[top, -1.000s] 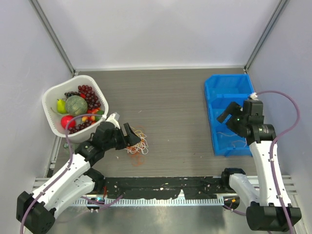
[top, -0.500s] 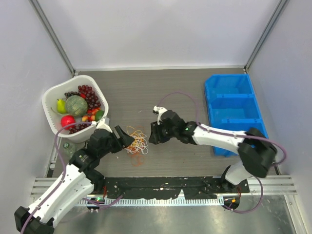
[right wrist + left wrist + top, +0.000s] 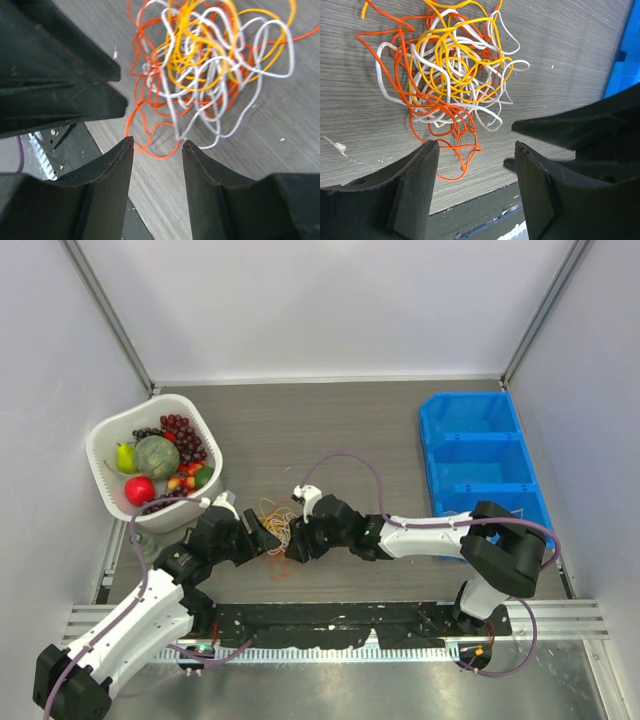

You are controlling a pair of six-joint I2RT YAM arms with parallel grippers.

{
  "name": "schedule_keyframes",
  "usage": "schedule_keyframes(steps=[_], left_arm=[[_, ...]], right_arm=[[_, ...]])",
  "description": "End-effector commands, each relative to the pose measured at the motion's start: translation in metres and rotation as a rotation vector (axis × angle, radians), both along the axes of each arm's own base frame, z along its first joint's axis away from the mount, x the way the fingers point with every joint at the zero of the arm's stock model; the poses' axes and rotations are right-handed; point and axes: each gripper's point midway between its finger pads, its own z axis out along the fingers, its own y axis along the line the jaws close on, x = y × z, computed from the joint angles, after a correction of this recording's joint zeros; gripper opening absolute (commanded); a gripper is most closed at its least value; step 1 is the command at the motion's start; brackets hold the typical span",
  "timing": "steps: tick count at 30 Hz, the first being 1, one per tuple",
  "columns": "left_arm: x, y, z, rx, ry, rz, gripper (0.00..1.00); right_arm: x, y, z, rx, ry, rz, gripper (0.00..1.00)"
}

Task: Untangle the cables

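Observation:
The cables lie as one tangled heap of thin orange, yellow and white cords on the table, between the two grippers. The heap shows clearly in the left wrist view and in the right wrist view. My left gripper is open and empty, just left of the heap, its jaws over the near orange loop. My right gripper is open and empty, just right of the heap, its jaws at the heap's near edge. The two grippers are close to each other.
A white basket with fruit stands at the left. A blue bin with compartments stands at the right. A black strip runs along the table's near edge.
My right arm has swung from the blue bin across the table to the heap. My left gripper has drawn back a little toward the near left side of the heap.

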Motion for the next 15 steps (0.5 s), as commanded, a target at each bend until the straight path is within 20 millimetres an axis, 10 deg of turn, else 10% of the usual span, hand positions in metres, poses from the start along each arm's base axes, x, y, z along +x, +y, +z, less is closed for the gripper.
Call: schedule_keyframes(steps=[1,15], left_arm=[[0.009,0.001,0.010,-0.024,-0.049,0.043,0.66],[0.009,-0.002,0.019,-0.058,-0.074,0.036,0.65]], right_arm=[[-0.017,0.020,0.039,0.100,-0.128,0.032,0.52],[-0.034,0.042,-0.003,0.110,-0.076,0.014,0.56]])
